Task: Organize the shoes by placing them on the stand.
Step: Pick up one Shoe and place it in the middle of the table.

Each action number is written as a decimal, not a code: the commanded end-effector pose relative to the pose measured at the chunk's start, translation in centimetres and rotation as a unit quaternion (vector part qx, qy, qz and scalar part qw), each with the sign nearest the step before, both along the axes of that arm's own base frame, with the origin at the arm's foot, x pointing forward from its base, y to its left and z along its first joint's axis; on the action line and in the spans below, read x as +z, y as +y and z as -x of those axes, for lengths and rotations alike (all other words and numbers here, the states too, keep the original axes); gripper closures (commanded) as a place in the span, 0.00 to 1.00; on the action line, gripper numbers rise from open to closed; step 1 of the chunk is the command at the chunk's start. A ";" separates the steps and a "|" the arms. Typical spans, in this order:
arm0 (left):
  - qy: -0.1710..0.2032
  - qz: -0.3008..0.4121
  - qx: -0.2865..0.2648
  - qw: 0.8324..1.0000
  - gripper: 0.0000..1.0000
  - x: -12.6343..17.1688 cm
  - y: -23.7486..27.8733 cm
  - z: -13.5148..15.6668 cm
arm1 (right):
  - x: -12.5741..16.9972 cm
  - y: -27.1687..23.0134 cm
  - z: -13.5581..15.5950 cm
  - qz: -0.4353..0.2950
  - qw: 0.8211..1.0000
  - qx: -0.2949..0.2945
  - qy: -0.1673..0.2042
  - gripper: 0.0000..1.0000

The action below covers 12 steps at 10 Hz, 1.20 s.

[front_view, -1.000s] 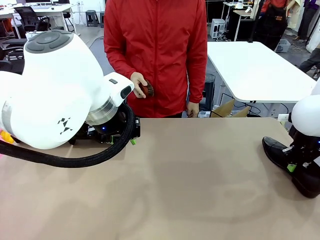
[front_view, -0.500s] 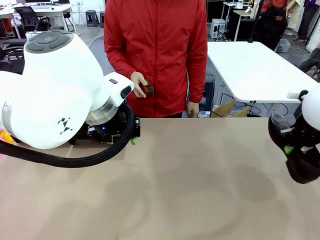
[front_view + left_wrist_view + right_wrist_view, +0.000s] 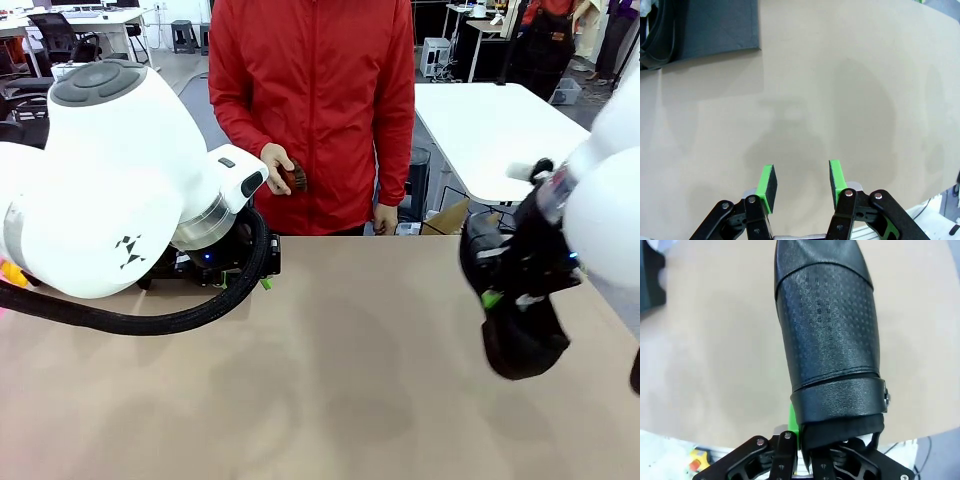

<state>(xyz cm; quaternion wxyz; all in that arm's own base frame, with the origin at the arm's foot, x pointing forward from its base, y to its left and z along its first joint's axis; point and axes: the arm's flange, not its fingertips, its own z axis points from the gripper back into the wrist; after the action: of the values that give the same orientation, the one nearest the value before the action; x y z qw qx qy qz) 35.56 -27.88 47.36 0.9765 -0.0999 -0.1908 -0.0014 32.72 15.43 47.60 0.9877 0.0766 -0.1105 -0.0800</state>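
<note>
My right gripper [image 3: 497, 292] is shut on a black leather shoe [image 3: 520, 325] and carries it in the air above the right part of the table. In the right wrist view the shoe [image 3: 827, 330] runs straight up from the fingers, its textured upper facing the camera. My left gripper [image 3: 801, 181] stands open over bare tabletop, nothing between its green pads [image 3: 766, 182]. A dark matte slab, part of the stand [image 3: 715, 27], lies at the upper left of the left wrist view. In the front view the stand [image 3: 268, 262] is mostly hidden behind my left arm.
A person in a red jacket [image 3: 315, 100] stands at the far side, holding a small brown object in one hand [image 3: 280, 168]. My bulky left arm [image 3: 120, 190] covers the table's left rear. The tan tabletop [image 3: 340, 380] stretches between the arms.
The right arm lifted the shoe off the table at the right edge and has carried it up and leftward toward the middle. The left arm stayed still.
</note>
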 end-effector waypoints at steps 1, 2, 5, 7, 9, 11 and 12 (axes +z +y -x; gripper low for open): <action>-0.007 -0.004 0.002 1.000 0.43 0.2 0.0 0.0 | 0.6 -2.3 -0.8 0.005 1.000 -0.004 -0.011 1.00; -0.007 -0.004 0.002 1.000 0.43 0.2 0.0 0.0 | 0.6 -2.3 -0.8 0.005 1.000 -0.004 -0.011 1.00; -0.007 -0.004 0.002 1.000 0.43 0.2 0.0 0.0 | 0.0 -1.2 -0.5 0.001 1.000 -0.008 0.000 1.00; -0.007 -0.004 0.002 1.000 0.43 0.2 0.0 0.0 | -1.0 4.6 -0.3 0.004 0.999 0.040 0.014 1.00; -0.007 -0.004 0.002 1.000 0.43 0.2 0.0 0.0 | -2.9 11.1 -1.9 0.023 0.996 0.071 0.042 1.00; -0.007 -0.004 0.002 1.000 0.43 0.2 0.0 0.0 | -5.3 15.4 -3.3 0.025 0.994 0.076 0.071 1.00; -0.007 -0.004 0.002 1.000 0.43 0.2 0.0 0.0 | -6.7 17.3 -3.7 0.015 0.995 0.062 0.077 1.00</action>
<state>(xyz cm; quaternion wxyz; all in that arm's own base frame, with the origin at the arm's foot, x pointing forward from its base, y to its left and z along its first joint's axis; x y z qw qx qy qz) 35.56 -27.89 47.37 0.9765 -0.0998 -0.1911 -0.0015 34.40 31.33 40.83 0.9977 0.0639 -0.0232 0.0046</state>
